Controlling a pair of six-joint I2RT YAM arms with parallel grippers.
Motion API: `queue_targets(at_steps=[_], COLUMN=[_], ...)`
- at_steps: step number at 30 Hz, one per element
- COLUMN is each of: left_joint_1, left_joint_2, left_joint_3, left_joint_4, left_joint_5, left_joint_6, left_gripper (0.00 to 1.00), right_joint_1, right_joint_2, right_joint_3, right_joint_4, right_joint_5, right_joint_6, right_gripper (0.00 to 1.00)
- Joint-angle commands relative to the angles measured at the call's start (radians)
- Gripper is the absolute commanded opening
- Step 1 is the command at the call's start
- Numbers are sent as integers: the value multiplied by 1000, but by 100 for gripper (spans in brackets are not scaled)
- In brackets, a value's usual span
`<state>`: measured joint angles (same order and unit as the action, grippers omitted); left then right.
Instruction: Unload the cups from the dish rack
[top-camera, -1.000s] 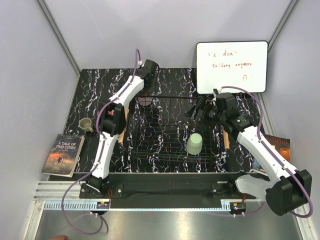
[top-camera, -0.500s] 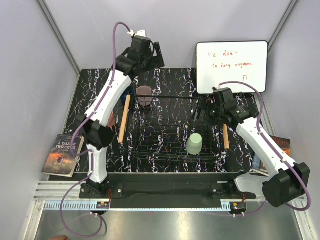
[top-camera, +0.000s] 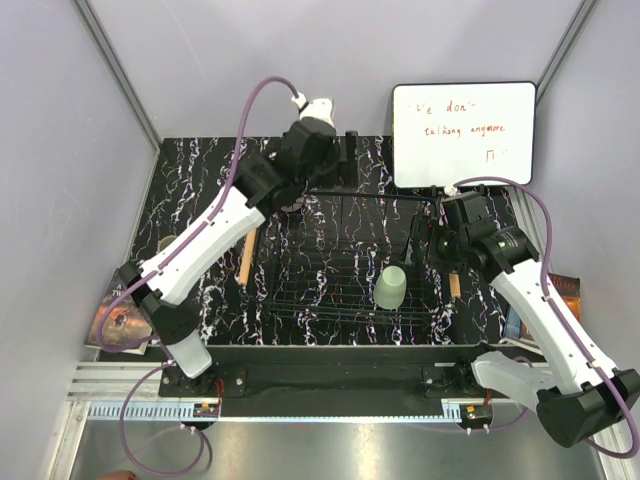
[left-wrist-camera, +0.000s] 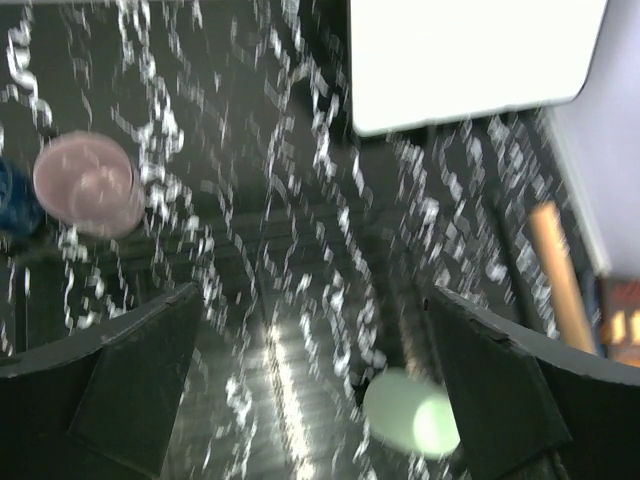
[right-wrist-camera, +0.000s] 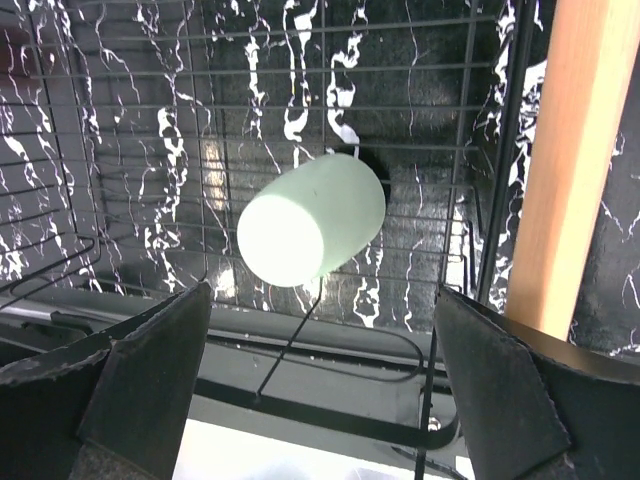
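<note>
Our right gripper (right-wrist-camera: 320, 296) hangs with its jaws spread wide and nothing between them, right over the mint green cup (right-wrist-camera: 311, 219). The cup stands bottom up on the wire floor of the dish rack (right-wrist-camera: 120, 120), with a wooden bar (right-wrist-camera: 565, 160) at 3 o'clock. Our left gripper (left-wrist-camera: 312, 296) is likewise spread and empty. Its view is blurred, with a mauve cup (left-wrist-camera: 88, 184) at 10 o'clock, a dark blue cup (left-wrist-camera: 10, 200) just beside it, and a whiteboard (left-wrist-camera: 470, 60) at 1 o'clock.
</note>
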<state>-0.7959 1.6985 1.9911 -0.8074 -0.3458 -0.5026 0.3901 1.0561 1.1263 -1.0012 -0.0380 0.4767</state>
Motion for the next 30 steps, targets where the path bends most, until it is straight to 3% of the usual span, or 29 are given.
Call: queue_targets(at_steps=[1,11,21,30], left_joint_1=[-42,-181,-190,-190], left_joint_2=[-109,-181,-332,-372], left_joint_3=[-109,-284,-394,-449], left_joint_4=[36,34,30,13], left_joint_5=[-53,-88,-231,-223], left_joint_6=[-27,-91,-142,-168], left_gripper=[99,99,99,99], right_joint_1=[9,10,116,168], right_joint_2=[-11,-24,76,157], right_joint_3=[35,27,-40,-69], right_joint_4=[-36,29,96,133], right_joint_5=[0,-54,-46,16], right_joint_6=[7,5,-15,-30], right_gripper=[100,100,100,100])
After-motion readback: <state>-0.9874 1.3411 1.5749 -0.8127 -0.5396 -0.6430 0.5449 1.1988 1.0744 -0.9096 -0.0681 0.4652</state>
